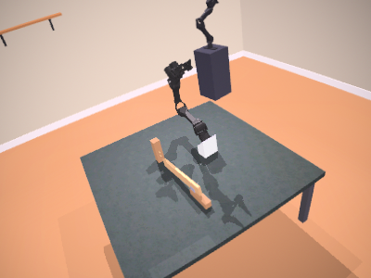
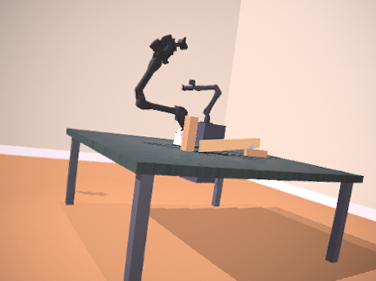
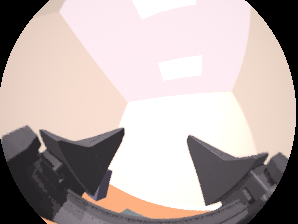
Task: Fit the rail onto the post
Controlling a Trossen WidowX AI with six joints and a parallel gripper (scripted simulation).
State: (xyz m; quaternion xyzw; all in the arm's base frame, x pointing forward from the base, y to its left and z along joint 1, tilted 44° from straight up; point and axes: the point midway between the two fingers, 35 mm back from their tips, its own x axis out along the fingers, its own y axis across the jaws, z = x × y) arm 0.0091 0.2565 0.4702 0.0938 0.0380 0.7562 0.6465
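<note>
The long pale rail (image 1: 181,174) (image 2: 228,145) lies between the post and the footboard. Its far end rests at the bracket (image 2: 251,147) on the low footboard block (image 1: 204,203) (image 2: 256,153). Its near end is low, at or close to the table, just in front of the upright orange post (image 1: 157,149) (image 2: 190,133). The pegs are too small to make out clearly, and the rail's holes are hidden. My gripper (image 1: 189,65) (image 2: 184,43) (image 3: 156,135) is open and empty, high above the table and well away from the rail and post.
The dark green table (image 1: 125,185) (image 2: 113,149) carries everything. A white block (image 1: 208,146) (image 2: 178,137) stands at my arm's base, beside the rail and post. Behind the table, another arm (image 1: 204,28) (image 2: 217,93) stands on a dark pedestal (image 1: 212,71) (image 2: 211,130).
</note>
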